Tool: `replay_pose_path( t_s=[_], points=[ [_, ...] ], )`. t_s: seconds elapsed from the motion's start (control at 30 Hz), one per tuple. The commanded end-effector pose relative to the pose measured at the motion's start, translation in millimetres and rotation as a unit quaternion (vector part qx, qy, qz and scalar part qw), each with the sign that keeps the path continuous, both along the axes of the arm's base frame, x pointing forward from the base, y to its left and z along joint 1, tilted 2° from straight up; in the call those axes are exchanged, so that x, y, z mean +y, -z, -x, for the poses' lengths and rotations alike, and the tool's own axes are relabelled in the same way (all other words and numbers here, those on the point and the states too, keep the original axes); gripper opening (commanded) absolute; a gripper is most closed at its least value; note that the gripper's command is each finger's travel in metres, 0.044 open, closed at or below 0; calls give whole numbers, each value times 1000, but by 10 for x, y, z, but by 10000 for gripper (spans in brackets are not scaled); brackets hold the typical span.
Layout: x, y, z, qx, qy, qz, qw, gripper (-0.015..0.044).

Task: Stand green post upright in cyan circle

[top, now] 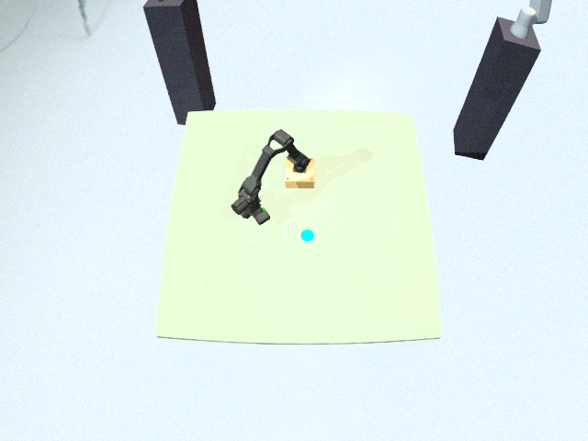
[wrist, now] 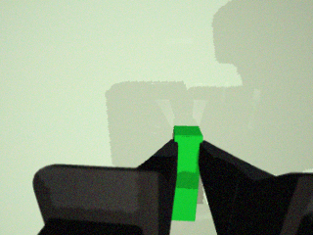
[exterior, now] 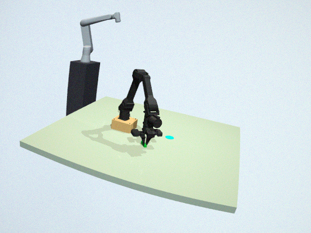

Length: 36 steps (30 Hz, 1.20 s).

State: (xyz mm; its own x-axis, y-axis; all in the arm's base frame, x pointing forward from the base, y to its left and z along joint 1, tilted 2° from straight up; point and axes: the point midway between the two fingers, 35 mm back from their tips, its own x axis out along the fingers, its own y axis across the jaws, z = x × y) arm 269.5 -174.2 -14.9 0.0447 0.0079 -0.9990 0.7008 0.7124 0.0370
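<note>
The green post lies on its side at table level. Only a small bit of the post shows beside the gripper in the top view. My gripper points down, with one dark finger against each long side of the post, and is shut on it. The fingers hide part of the post in the exterior view. The flat cyan circle lies on the table, to the right of the gripper in the top and exterior views, with nothing on it. The circle is out of the wrist view.
The pale green table carries my arm's wooden base block, behind the gripper. Dark pedestals stand beyond the table; a grey arm stands on one of them.
</note>
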Motion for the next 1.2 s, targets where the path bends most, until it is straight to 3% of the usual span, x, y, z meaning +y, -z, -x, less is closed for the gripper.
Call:
replay_pose_path(
  t_s=[0.0, 1.17],
  points=[
    [2, -6, 5, 1, 2, 0, 1000, 23],
    [-16, -1090, 37, 1, 2, 0, 1000, 23]
  ],
)
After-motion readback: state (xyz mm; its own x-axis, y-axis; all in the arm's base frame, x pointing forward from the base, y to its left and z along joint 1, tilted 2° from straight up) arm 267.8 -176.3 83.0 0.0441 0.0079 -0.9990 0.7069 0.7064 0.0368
